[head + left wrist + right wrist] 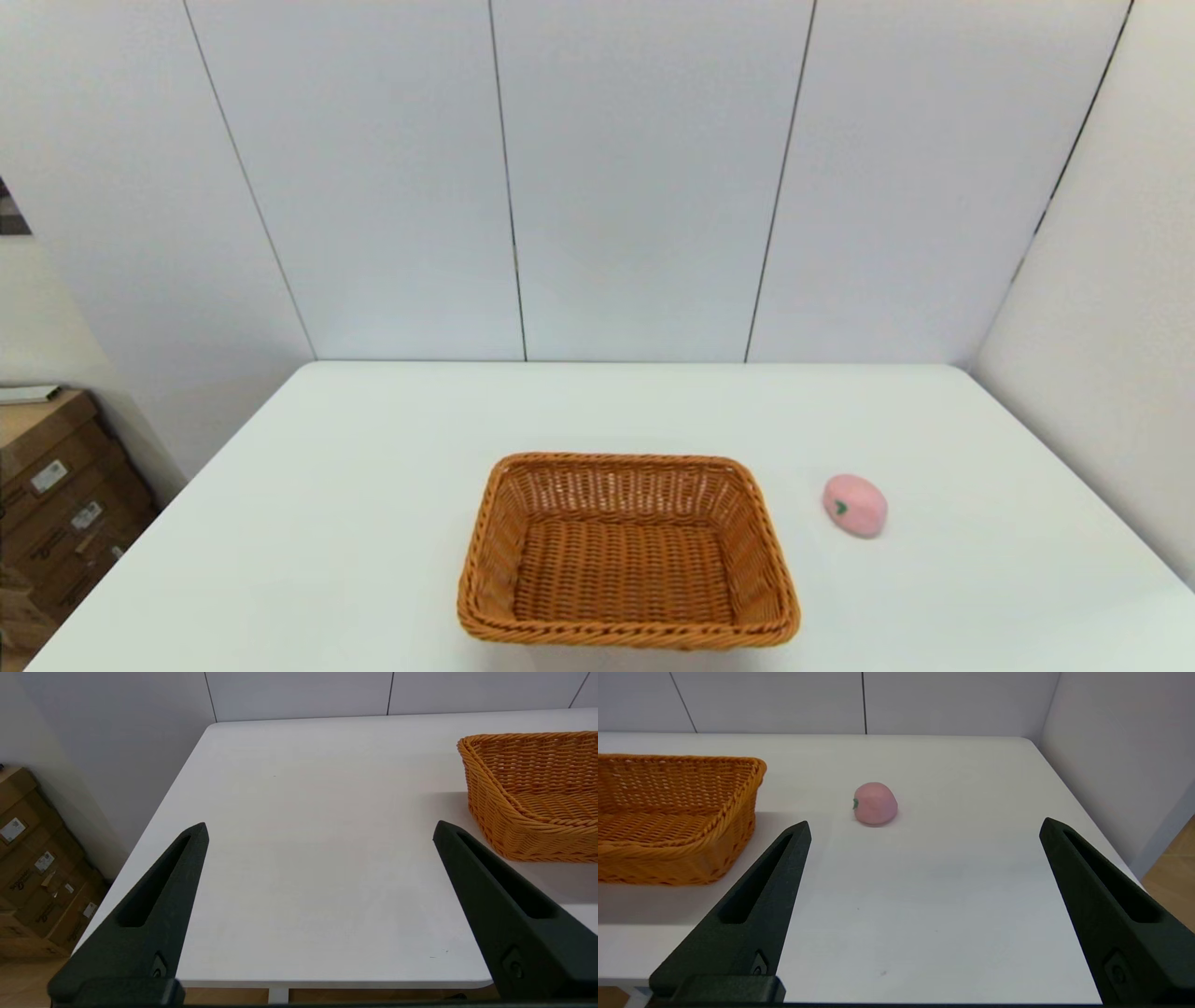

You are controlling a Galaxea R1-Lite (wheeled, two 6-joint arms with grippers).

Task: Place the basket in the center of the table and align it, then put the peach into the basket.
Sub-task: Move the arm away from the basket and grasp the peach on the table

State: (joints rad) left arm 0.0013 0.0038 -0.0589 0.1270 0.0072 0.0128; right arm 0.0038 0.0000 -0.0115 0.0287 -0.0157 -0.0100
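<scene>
White table (373, 523), peach (875, 803) beyond wide-open right tool (924, 828), beside basket (668, 812).

The basket (627, 635) is orange-brown all over, its sides and floor woven in fine horizontal rows, its rim a thicker braided band of the same tone. The peach (854, 505) is a soft, even pink with one small green leaf mark on its side. The surface (373, 485) is plain matte white with no pattern. The left hand (320, 830) and the right hand (924, 826) have matte black fingers. The wall panels (635, 177) are pale grey-white, divided by thin dark seams. The cardboard boxes (56, 504) are brown with small white labels.
</scene>
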